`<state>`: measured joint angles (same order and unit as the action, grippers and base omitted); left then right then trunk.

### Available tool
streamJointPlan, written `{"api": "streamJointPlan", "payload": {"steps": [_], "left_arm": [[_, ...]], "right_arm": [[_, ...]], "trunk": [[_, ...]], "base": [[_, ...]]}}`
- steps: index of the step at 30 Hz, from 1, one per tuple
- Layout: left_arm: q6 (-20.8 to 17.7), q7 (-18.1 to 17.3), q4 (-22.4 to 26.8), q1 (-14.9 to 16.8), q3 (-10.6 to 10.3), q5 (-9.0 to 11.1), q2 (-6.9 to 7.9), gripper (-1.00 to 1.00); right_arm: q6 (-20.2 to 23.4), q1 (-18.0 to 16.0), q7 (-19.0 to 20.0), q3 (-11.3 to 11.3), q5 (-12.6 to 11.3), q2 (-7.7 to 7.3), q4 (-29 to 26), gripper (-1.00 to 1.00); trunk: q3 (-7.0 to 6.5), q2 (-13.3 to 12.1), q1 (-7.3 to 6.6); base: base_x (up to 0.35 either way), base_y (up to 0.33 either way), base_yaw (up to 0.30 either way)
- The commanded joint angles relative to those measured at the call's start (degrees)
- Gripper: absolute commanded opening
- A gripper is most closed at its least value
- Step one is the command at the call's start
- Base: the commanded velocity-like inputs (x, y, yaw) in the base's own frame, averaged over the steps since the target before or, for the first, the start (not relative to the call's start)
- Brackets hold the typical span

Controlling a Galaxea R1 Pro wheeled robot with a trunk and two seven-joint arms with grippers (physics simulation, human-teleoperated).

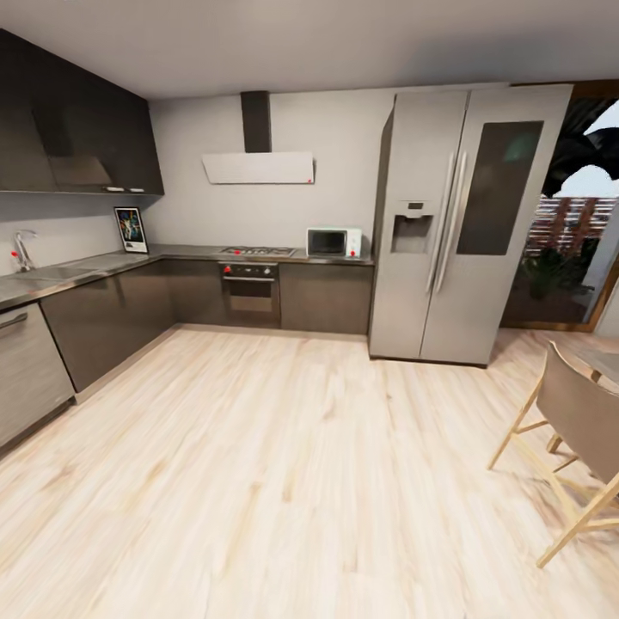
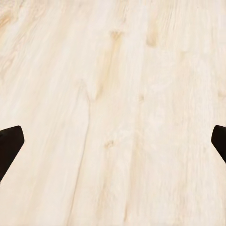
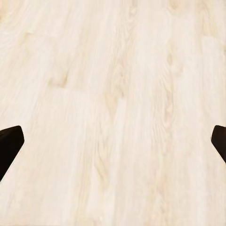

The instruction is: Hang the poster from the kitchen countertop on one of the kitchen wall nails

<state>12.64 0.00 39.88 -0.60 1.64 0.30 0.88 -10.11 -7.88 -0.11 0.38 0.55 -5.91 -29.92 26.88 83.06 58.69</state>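
Stage: you're approaching | poster point(image 1: 131, 229) upright on far tabletop point(image 1: 103, 263), untouched | left tool point(image 2: 113, 141), right tool point(image 3: 113, 141) spread wide, empty, over floor point(image 1: 284, 481) | grasp, hanging remain

Pale wood-grain floor point(image 1: 284, 464) with a soft sheen. Matt grey counter point(image 1: 103, 262) over dark wood-grain cabinets point(image 1: 112, 322). Brushed-metal fridge point(image 1: 464, 223) with a glossy dark panel. Light wooden chair frame point(image 1: 559, 481), beige seat.

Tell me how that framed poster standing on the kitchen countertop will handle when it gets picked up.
The poster looks thin, flat and framed, so probably stiff and light. It stands upright on the kitchen countertop in the corner, so a nudge may tip it. Its frame may be slippery; that cannot be judged from this far.
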Motion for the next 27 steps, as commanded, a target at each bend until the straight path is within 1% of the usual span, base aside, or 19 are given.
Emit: {"api": "streamJointPlan", "payload": {"steps": [1,17,20,27], "left_arm": [[0.1,0.0,0.0,0.0,0.0,0.0,0.00,1.00],[0.0,0.0,0.0,0.0,0.0,0.1,0.00,1.00],[0.0,0.0,0.0,0.0,0.0,0.1,0.00,1.00],[0.0,0.0,0.0,0.0,0.0,0.1,0.00,1.00]], "right_arm": [[-0.2,0.0,0.0,0.0,0.1,-0.02,0.0,1.00],[-0.2,0.0,-0.1,0.1,0.1,0.01,0.0,1.00],[-0.2,0.0,-0.1,0.1,0.1,-0.03,0.0,1.00],[-0.2,0.0,-0.1,-0.1,0.1,-0.06,0.1,1.00]], "trunk": [[0.05,0.0,0.04],[0.05,0.0,0.04],[0.05,0.0,0.04],[0.05,0.0,0.04]], "base": [[0.332,0.000,0.161],[0.333,0.000,0.237],[0.333,0.000,0.105],[0.333,0.000,0.006]]}}
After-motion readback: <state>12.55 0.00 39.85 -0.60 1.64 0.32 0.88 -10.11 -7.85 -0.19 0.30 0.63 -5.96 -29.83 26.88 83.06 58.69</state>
